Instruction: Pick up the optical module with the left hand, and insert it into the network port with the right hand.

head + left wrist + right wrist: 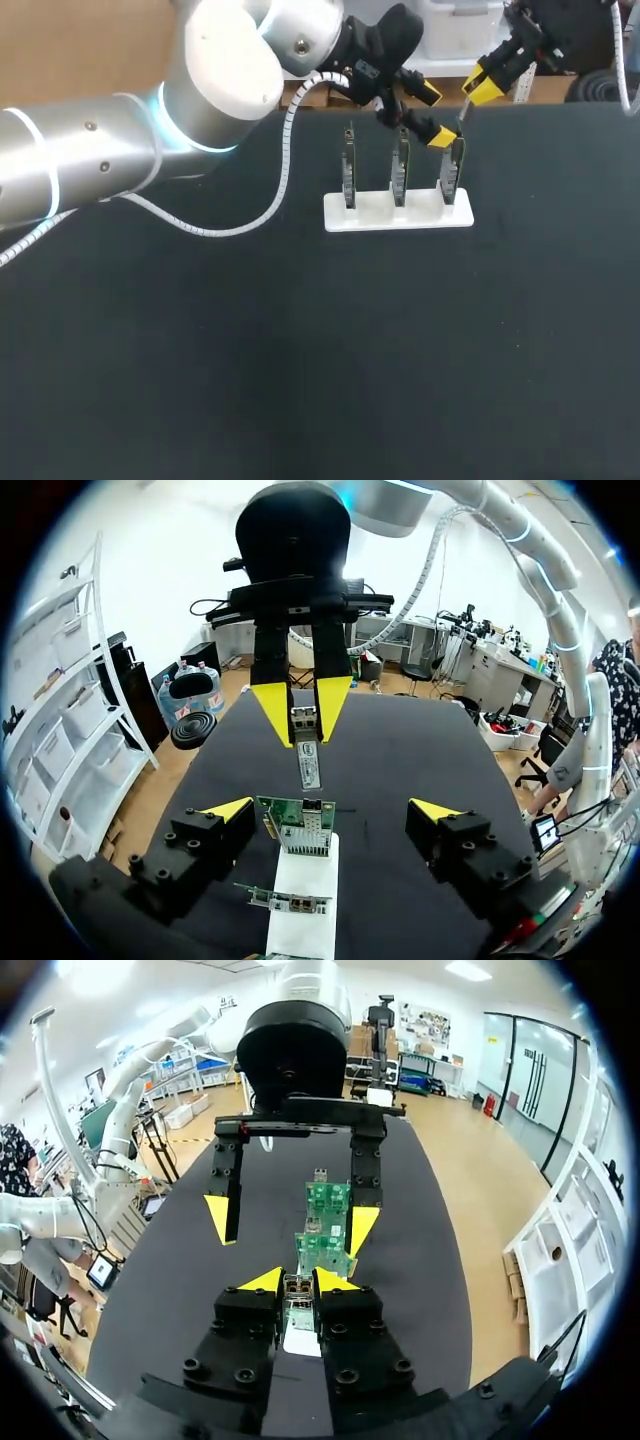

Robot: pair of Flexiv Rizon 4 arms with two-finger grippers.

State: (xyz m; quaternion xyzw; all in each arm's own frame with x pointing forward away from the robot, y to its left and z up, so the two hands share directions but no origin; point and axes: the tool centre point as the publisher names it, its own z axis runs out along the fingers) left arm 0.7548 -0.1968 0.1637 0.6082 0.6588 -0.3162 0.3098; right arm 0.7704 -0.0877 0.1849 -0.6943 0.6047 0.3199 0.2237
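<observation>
- You are at the insertion step. Your right tool (302,712) is clenched on the slim silver metal optical module (308,758), pinching one end from two sides, so the pickup looks done.
- Your left tool (332,808) is released. Its yellow tips are spread wide, one on either side of the upright green circuit card (298,832), which stands in the white slotted holder (398,212) on the black table (300,350).
- The module hangs out of the right tool's tips, just short of the card's metal network port (316,807) and apart from it. It is not seated yet.
- Its long axis runs out from the right tool's tips toward the card's top edge, free end leading and close to upright.
- For the next move, I judge you need to line the free end up with the port opening, then push along that same axis.
- Any tilt or sideways offset could catch the module on the port's rim or rock the card in its holder.
</observation>
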